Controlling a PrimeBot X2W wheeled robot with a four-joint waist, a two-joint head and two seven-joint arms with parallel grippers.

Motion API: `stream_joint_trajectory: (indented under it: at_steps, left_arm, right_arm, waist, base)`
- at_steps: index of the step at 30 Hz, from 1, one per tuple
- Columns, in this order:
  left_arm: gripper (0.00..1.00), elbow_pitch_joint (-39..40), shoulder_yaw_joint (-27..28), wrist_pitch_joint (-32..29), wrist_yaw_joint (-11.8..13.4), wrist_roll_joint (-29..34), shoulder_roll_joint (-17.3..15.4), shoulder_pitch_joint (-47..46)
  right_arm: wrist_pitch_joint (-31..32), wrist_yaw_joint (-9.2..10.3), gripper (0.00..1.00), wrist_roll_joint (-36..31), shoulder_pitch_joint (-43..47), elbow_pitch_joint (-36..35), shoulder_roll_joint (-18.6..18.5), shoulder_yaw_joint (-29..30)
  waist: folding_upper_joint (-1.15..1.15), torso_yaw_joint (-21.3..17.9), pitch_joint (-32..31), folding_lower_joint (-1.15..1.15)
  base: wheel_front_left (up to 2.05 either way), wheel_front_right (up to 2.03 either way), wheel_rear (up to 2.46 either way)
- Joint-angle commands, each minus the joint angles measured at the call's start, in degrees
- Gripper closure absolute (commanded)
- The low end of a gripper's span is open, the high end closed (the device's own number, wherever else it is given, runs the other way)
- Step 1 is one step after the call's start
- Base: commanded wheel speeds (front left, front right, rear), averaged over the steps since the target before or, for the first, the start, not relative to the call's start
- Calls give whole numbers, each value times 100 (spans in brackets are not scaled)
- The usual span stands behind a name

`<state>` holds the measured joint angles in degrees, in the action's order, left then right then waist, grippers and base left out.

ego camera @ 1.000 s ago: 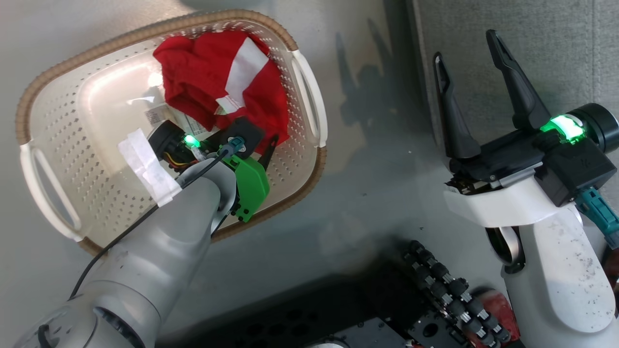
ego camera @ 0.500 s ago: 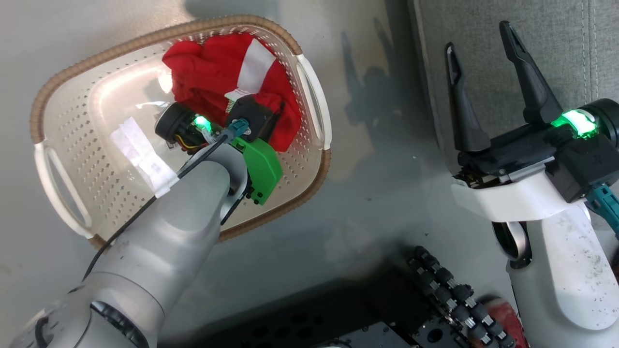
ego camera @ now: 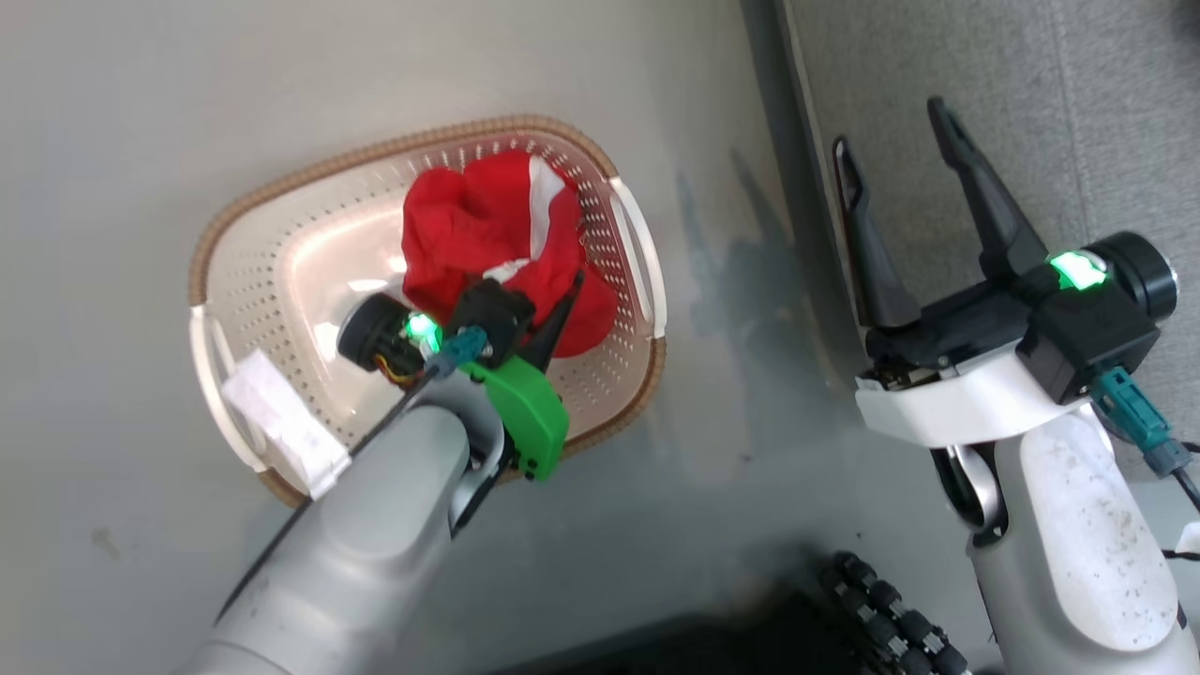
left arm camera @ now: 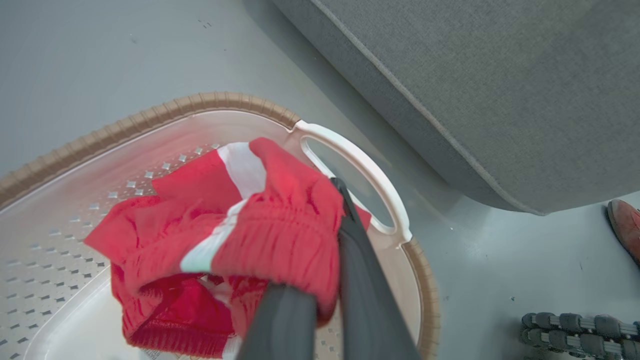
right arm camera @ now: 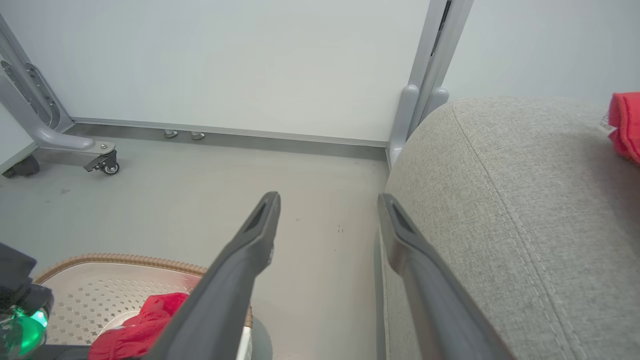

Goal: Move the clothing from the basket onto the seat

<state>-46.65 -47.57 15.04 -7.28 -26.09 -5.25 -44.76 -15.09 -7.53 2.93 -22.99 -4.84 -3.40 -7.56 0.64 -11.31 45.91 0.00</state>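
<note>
The seat lies to the right of the basket, with a strip of floor between them. The red garment with white patches is bunched at the basket's seat-side end. Your left gripper has its jaws pinched on a fold of it. Your right gripper hangs at the seat's edge, jaws wide and empty. Judge the carry as up, then rightward, on the left arm.

red garment in basket near seat
</note>
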Motion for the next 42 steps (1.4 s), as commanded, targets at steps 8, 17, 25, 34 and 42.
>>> stream_joint_trajectory:
  at_steps: [8,17,25,34,42]
  left_arm:
    - [100,754,757,21,5,434,60,1112]
    - [100,1602,1513,21,-14,556,173,2081]
    - [100,2364,1937,21,-24,592,221,2770]
    - [100,2953,2051,20,-29,690,234,3140]
    - [100,3229,1731,20,-27,506,229,3078]
  right_arm:
    - [-12,8,0,59,710,290,-113,-48]
    - [-12,8,0,202,1355,524,-84,-220]
    - [-12,8,0,270,1965,688,-95,-364]
    - [-12,8,0,325,2347,683,-102,-449]
    - [-12,8,0,432,2451,721,-164,-637]
  waist:
    - [-64,558,-1890,0]
    - [-64,592,-3169,0]
    - [-64,544,-4114,0]
    - [-64,431,-4523,0]
    - [-64,584,-4552,0]
  base:
    - [0,0,0]
    - [0,0,0]
    - [0,0,0]
    - [0,0,0]
    - [0,0,0]
